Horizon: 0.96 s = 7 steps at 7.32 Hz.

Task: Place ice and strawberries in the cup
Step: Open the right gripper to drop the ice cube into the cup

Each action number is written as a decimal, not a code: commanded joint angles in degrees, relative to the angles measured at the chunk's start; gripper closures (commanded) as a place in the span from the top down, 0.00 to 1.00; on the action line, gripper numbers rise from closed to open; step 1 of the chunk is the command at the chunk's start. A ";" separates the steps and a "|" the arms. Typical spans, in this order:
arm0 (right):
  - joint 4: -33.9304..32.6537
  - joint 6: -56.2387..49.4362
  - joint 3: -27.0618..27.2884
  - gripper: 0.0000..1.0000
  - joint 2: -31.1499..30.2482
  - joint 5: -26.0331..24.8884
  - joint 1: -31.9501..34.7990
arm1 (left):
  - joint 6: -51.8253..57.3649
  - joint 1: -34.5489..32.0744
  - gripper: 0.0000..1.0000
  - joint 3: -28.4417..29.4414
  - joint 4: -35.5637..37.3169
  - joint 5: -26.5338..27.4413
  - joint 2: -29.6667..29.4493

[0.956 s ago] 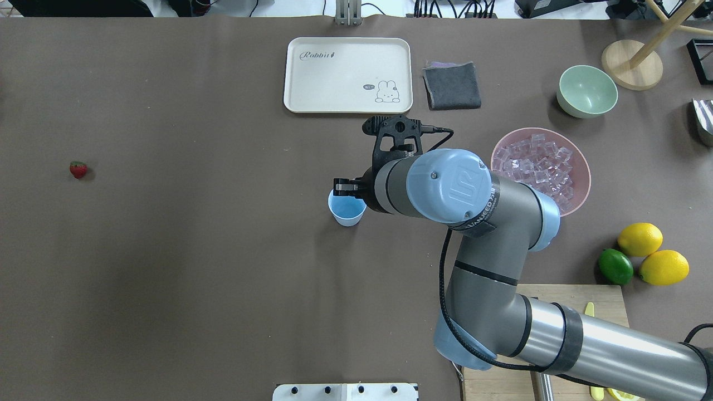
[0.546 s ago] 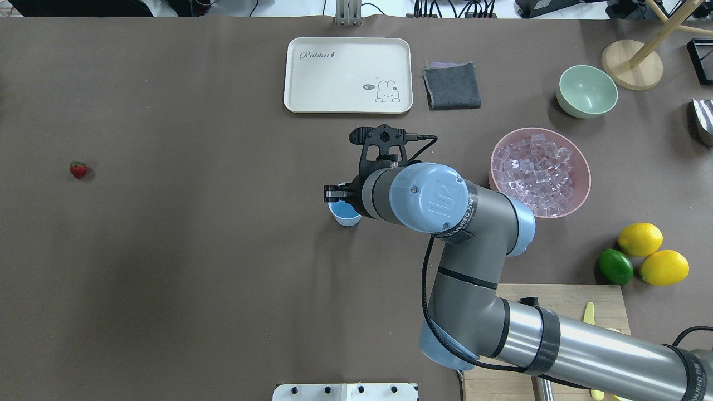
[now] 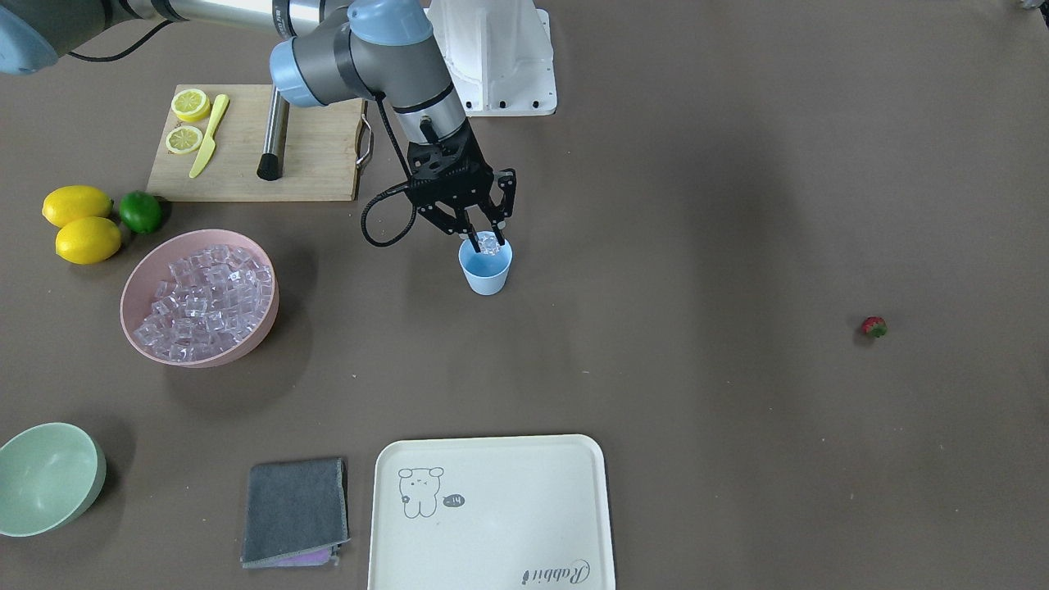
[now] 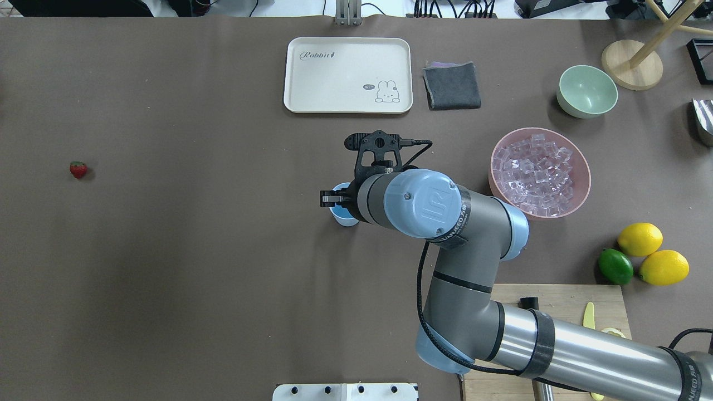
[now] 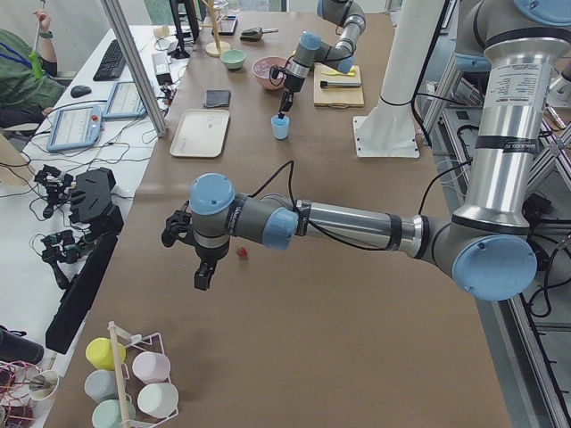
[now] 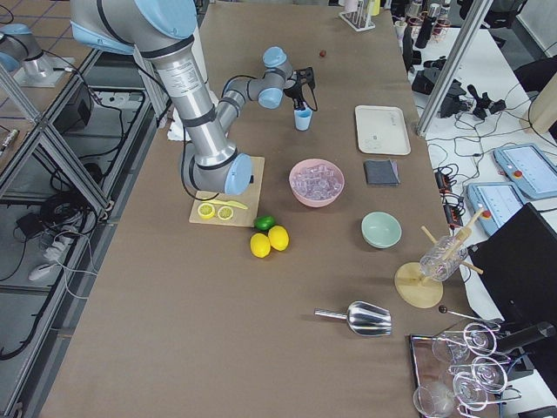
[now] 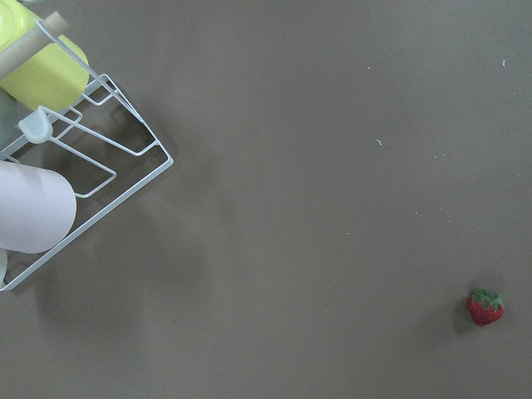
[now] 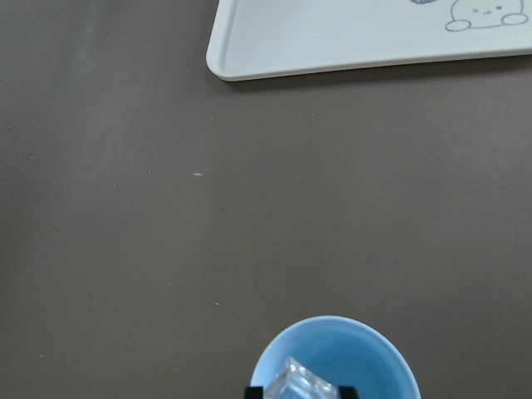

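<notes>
The right claw (image 3: pixel 487 239) is held directly over the mouth of the light-blue cup (image 3: pixel 486 277), with its fingers drawn in narrowly on 1 clear ice cube (image 8: pixel 298 383). In the right wrist view the cube is seen just above the cup's near rim, and the blue interior is visible behind it. The cup is stood upright near the middle of the brown bench (image 3: pixel 697 205). The pink bowl (image 3: pixel 215 356) is set well apart from it, to the robot's right, and the rest of the ice (image 3: pixel 205 293) is heaped in that bowl. The 1 strawberry (image 3: pixel 874 327) is found lying on the bench far to the robot's left, well apart from the cup. The left claw (image 5: pixel 203 278) is hung above the bench near the strawberry. It is shown only in the exterior left view, so how far it is parted cannot be told.
</notes>
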 commanded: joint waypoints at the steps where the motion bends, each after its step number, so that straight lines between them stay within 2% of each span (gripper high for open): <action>1: 0.13 0.92 0.03 0.99 0.03 0.01 0.04 | 0.07 0.00 0.98 0.22 -0.05 0.00 -0.17; 4: -0.75 1.71 0.56 1.00 0.38 1.49 0.47 | -0.02 0.00 0.98 0.66 -0.05 0.00 -0.78; 5: -0.92 3.45 0.91 1.00 0.56 3.59 1.78 | -0.02 0.00 0.98 0.66 -0.05 0.00 -1.14; 6: -5.36 6.25 3.35 1.00 -0.05 7.44 4.40 | -0.02 0.00 0.98 0.66 -0.05 0.00 -1.31; 7: -11.50 7.76 5.81 1.00 -0.40 8.17 6.87 | -0.02 0.00 0.98 0.66 -0.05 0.00 -1.40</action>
